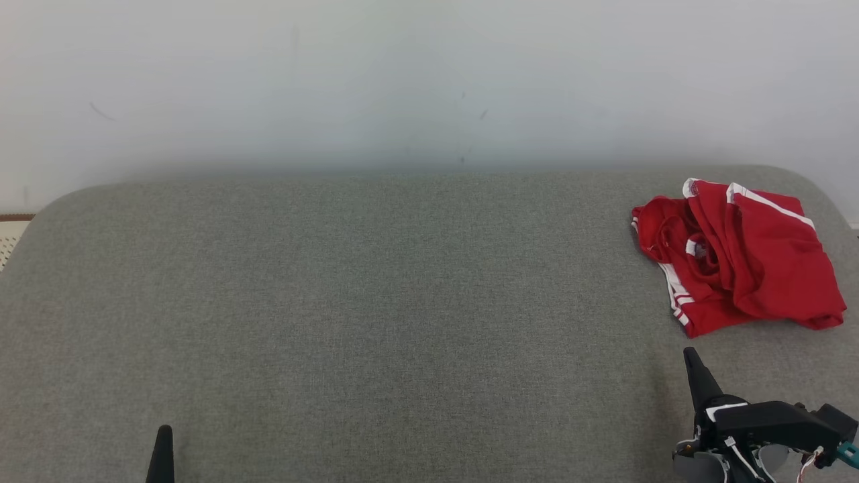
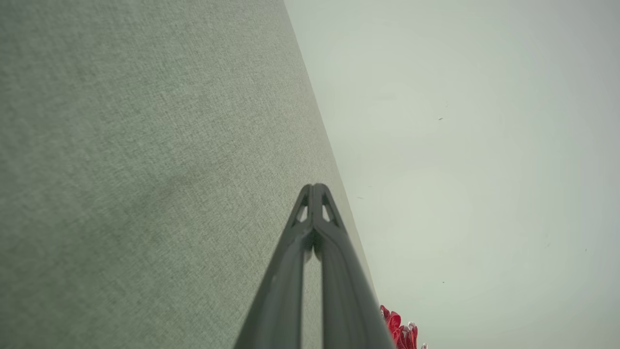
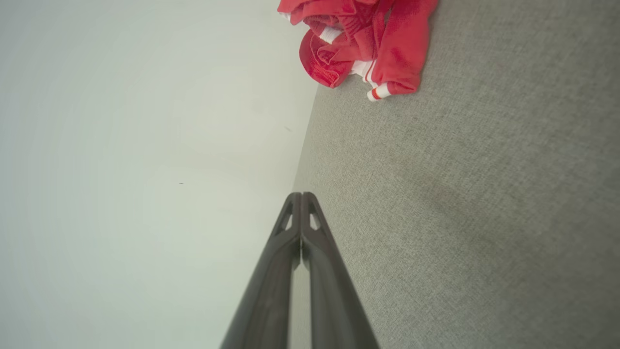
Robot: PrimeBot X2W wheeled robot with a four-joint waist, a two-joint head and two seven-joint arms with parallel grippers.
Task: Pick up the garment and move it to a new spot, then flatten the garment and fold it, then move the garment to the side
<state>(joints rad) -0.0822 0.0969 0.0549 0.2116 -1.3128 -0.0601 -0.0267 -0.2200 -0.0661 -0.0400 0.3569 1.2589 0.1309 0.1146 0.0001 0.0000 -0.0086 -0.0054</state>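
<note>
Red garment [image 1: 738,255] bunched at far right of grey pad [image 1: 376,302], close to its rounded edge. My right gripper [image 1: 690,354] near it, not touching, fingers pressed together, empty; left gripper [image 1: 164,436] low at near side, also closed, empty. Risks I see: approach with fingers together shoves garment off edge; pinching top layer alone leaves rest dragging
</note>
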